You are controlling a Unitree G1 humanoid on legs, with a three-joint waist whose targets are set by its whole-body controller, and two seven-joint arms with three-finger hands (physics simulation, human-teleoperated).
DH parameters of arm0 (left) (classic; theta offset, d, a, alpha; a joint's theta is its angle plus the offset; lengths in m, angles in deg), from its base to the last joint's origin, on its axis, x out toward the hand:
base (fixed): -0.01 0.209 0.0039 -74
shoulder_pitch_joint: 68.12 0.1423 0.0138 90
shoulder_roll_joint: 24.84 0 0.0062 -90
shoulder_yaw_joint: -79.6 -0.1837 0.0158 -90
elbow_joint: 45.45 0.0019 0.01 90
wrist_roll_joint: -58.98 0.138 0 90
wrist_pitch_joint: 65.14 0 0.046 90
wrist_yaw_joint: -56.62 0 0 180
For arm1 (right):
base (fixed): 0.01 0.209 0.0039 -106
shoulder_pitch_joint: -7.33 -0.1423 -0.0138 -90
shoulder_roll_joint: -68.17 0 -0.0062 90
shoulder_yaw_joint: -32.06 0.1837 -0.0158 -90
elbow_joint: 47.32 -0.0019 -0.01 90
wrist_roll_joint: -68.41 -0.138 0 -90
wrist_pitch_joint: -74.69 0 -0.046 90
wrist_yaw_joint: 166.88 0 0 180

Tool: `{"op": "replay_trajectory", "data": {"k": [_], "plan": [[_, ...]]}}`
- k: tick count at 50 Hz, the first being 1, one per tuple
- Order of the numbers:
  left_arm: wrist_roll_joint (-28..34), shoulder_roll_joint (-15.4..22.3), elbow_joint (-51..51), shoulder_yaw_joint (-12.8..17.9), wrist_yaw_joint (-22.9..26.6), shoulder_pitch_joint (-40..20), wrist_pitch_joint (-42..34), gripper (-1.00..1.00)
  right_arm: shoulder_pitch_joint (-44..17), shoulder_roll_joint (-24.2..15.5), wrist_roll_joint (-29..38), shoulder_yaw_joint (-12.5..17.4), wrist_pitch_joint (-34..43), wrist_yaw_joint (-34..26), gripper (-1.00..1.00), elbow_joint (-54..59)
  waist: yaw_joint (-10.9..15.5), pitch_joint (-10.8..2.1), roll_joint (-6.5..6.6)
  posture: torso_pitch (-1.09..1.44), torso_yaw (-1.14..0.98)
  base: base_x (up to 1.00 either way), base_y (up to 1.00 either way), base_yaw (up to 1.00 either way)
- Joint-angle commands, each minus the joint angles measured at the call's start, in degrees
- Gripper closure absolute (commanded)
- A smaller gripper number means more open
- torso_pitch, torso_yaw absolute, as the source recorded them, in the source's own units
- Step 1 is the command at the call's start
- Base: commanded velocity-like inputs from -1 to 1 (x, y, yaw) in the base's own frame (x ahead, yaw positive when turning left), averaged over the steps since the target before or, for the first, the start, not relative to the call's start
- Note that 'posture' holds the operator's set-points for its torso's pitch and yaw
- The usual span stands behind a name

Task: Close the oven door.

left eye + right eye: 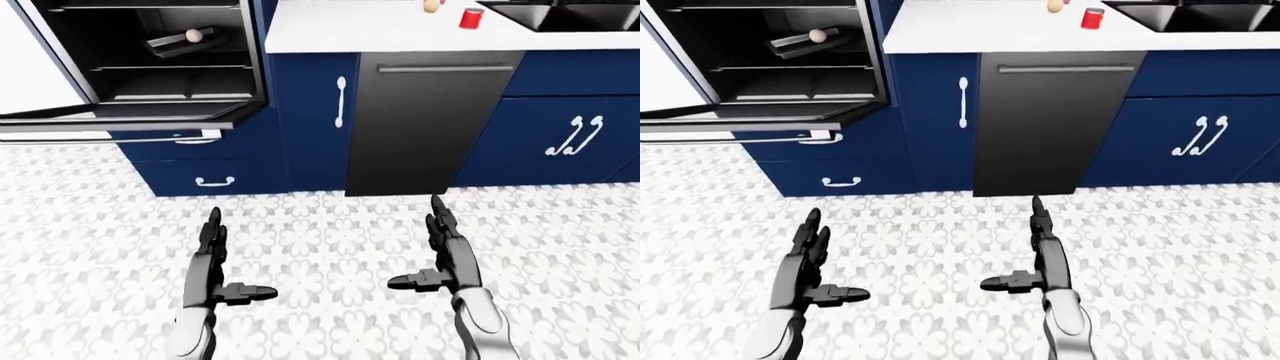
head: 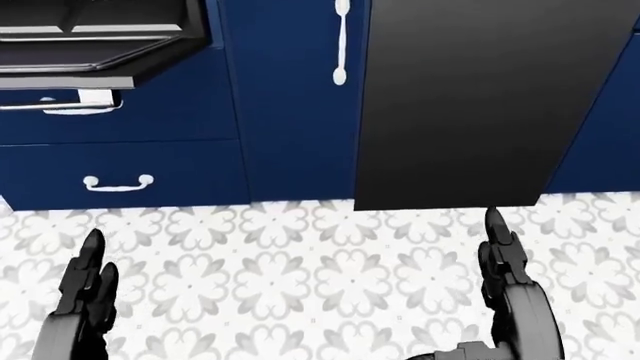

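Patterned tile floor [image 1: 320, 225] w/ navy cabinets along top of eye views. Far left: oven [image 1: 150, 52] w/ door [image 1: 110, 120] dropped flat, racks exposed, egg-like item [image 1: 197, 34] on a tray inside. Below it, drawer w/ white handle [image 1: 214, 181]. Centre: black dishwasher panel [image 1: 425, 120]. Up top, white worktop [image 1: 380, 34] w/ red can [image 1: 471, 18], sink at right edge. Left robot hand [image 1: 213, 259] low over floor, fingers straight, released, holding nothing. Right robot hand [image 1: 445, 255] same: spread, empty. Both well apart from door. Step: approach, prob. just starting. Next: step/turn left, get left robot hand under door edge, lift & push shut.
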Motion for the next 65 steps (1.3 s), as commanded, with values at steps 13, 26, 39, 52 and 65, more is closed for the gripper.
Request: {"op": "replay_trajectory", "data": {"k": [13,26,39,52,65], "plan": [[-7.81,3.82,29.53,4.38,8.1,-4.08,26.43,-1.0,-6.48,-4.43,-7.85,3.8,-32.69,-4.88,-1.0,36.46,-0.38,-0.01,0.13,0.0,0.0,0.0,0.0,0.0],[-12.61,7.97,68.15,2.8,9.12,-12.77,49.69,-1.0,-13.53,-7.46,-15.9,4.0,-52.51,-9.59,-1.0,70.93,-0.58,0.18,-0.17,0.0,0.0,0.0,0.0,0.0],[-21.77,6.8,72.0,7.08,17.42,-10.69,48.11,-1.0,-13.12,-6.85,-24.04,7.78,-50.05,-16.58,-1.0,74.8,-0.61,0.05,0.1,0.0,0.0,0.0,0.0,0.0],[-21.46,5.77,72.8,7.06,17.24,-9.27,47.17,-1.0,-12.04,-6.65,-26.45,7.94,-49.69,-17.16,-1.0,75.55,-0.63,-0.02,-0.18,0.0,0.0,0.0,0.0,0.0],[-19.57,5.68,72.74,7.11,16.84,-9.29,47.83,-1.0,-11.82,-6.39,-25.23,7.5,-49.61,-16.17,-1.0,75.51,-0.4,0.54,2.24,0.0,0.0,0.0,0.09,0.0]]}}
